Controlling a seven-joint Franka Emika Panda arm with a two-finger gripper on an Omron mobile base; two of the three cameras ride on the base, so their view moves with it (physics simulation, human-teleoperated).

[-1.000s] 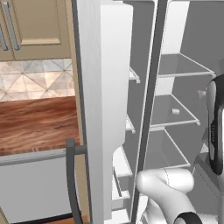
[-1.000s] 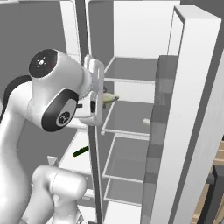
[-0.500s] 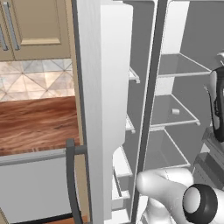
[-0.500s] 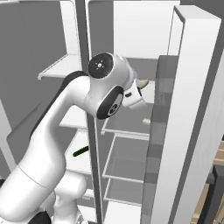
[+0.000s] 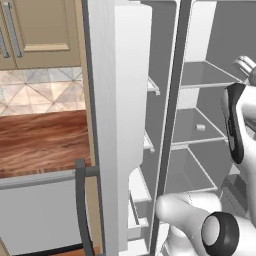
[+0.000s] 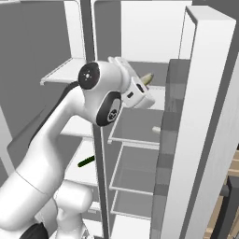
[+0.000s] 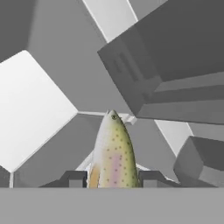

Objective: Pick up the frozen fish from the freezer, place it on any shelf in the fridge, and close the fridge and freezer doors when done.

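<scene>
Hand now at fridge, gripping frozen fish, arm swung right

Speckled, glossy-looking frozen fish — countertop seemingly polished wood.

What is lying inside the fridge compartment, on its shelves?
On a middle shelf of the fridge lies one small pale item, too small to identify. The arm covers part of the shelves. The fish, held in the gripper, is over them.

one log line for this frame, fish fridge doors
gripper: shut on fish | fish: held in front of fridge shelves, not yet placed | doors: both open
</scene>
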